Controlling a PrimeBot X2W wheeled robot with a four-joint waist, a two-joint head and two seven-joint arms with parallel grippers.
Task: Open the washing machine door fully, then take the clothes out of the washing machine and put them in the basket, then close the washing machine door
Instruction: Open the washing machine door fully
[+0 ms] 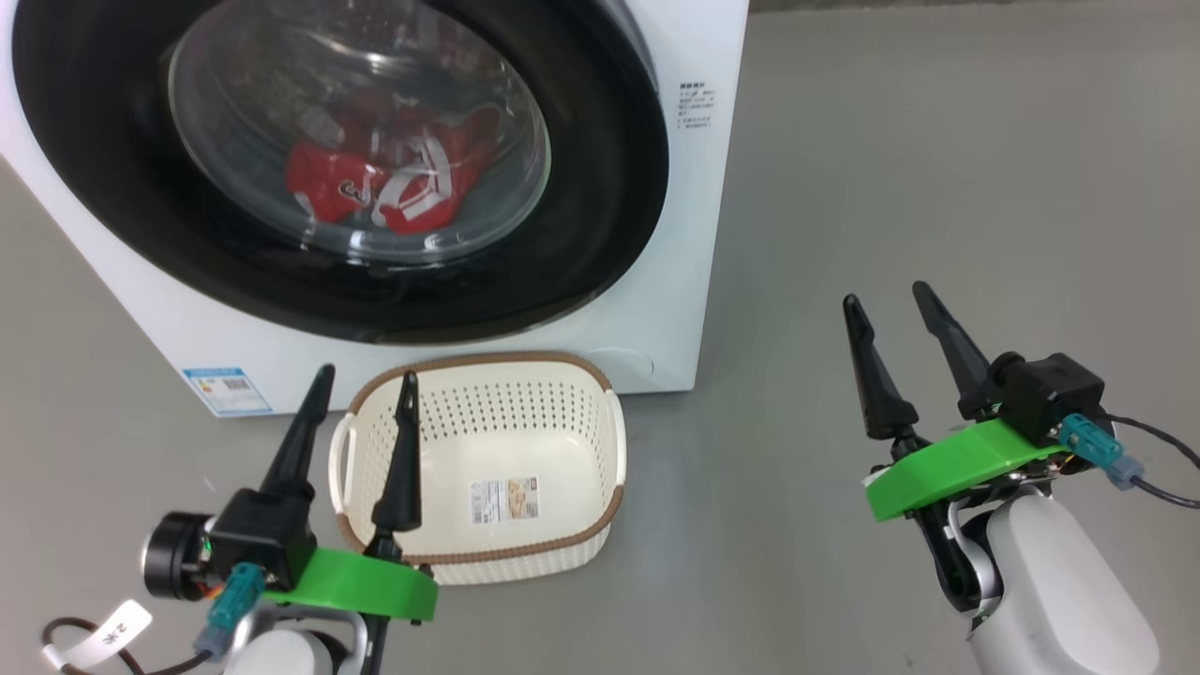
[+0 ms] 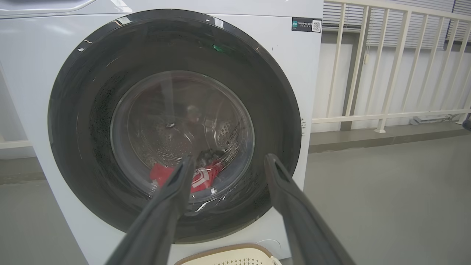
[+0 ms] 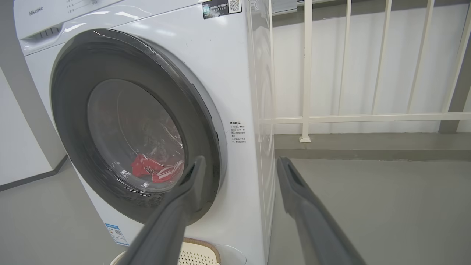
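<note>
The washing machine door (image 1: 581, 216) is shut flush against the washing machine (image 1: 698, 281), which stands on the floor (image 1: 937, 187). The clothes (image 1: 375, 187) are seen through the glass window (image 1: 234, 94), heaped low in the drum (image 2: 162, 140). The basket (image 1: 553, 441) is set on the floor just in front of the machine, below the door, with only a paper label (image 1: 504, 500) seen inside.

The left end effector (image 1: 367, 372) is held spread wide and empty near the basket's left handle. The right end effector (image 1: 886, 293) is likewise spread and empty, and is held off the machine's right front corner.

The door is judged rigid, glossy and slippery. A hold is best taken at its right edge, where a dark recess (image 3: 214, 125) seems to be set in the rim, and some latch resistance is to be expected. The clothes are judged light and limp, and are best pinched at a bunched fold.
</note>
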